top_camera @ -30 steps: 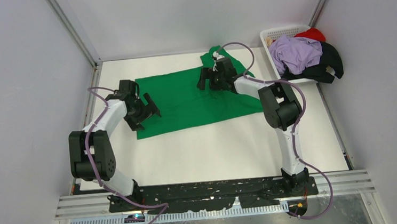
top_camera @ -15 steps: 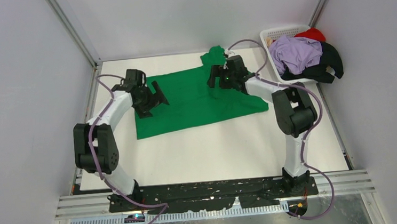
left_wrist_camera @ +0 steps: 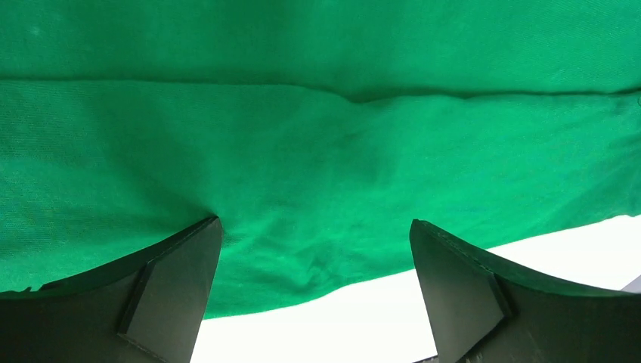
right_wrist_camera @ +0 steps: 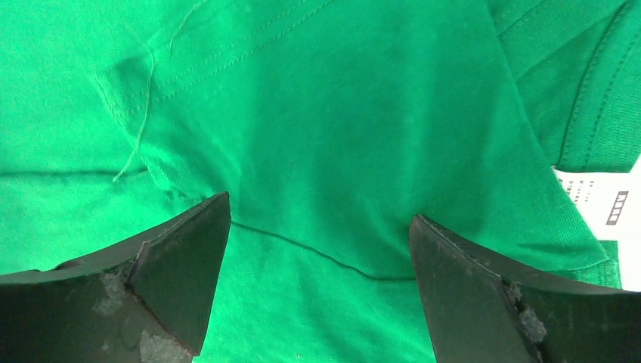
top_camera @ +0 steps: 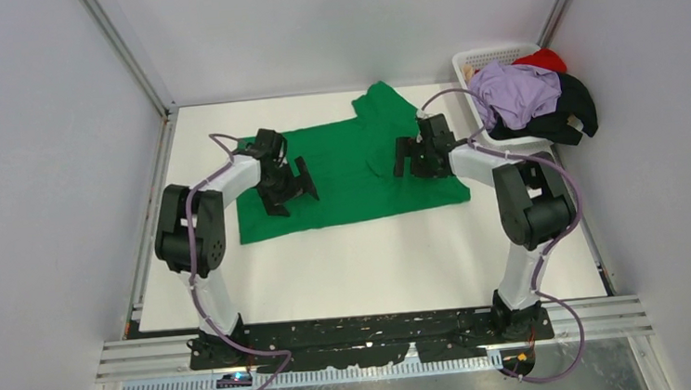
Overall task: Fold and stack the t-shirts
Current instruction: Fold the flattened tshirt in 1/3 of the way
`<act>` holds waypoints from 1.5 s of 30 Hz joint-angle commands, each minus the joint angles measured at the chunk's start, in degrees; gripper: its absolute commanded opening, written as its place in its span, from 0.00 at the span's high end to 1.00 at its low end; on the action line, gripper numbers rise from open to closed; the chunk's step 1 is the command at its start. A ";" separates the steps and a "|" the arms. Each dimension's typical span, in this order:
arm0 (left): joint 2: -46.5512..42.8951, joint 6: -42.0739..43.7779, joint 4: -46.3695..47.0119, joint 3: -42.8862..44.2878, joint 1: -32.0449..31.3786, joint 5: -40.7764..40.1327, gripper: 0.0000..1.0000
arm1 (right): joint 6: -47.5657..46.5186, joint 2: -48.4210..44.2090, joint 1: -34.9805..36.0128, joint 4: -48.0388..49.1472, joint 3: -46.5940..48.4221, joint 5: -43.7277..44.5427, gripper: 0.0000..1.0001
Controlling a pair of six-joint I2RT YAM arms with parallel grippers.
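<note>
**Early stage: one shirt on the table, nothing stacked**

Green t-shirt [top_camera: 349, 171] lies spread mid-frame on the table [top_camera: 375, 258], one sleeve poking toward the top. Wrist views show overlapping layers, so probably partly folded, not finished. Left gripper [top_camera: 290, 188] and right gripper [top_camera: 411, 157] sit low over it, fingers spread wide, holding nothing. Lilac shirt [top_camera: 515, 93], black shirt [top_camera: 569, 117] and red shirt [top_camera: 545, 58] are heaped in the basket [top_camera: 475, 59], upper right, unfolded.

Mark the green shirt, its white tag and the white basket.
bright green cloth t-shirt [top_camera: 352, 180], top external view, middle of the body.
small white printed tag [right_wrist_camera: 596, 200], right wrist view, centre of the tag.
white plastic lattice basket [top_camera: 484, 53], top external view, far rim.
</note>
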 commanded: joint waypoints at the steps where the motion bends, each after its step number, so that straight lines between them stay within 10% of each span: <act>1: -1.87 0.80 0.53 -4.77 -2.43 0.87 0.00 | 1.02 -6.44 0.31 -11.33 -8.31 -1.04 0.05; 25: -29.22 -8.77 1.66 -36.49 -19.59 1.37 0.00 | 4.30 -32.98 1.94 -27.06 -31.73 8.32 0.05; 45: -35.82 -2.69 -2.23 -20.17 -14.95 -6.00 0.00 | 1.40 -48.78 1.94 -14.40 -26.24 9.36 0.04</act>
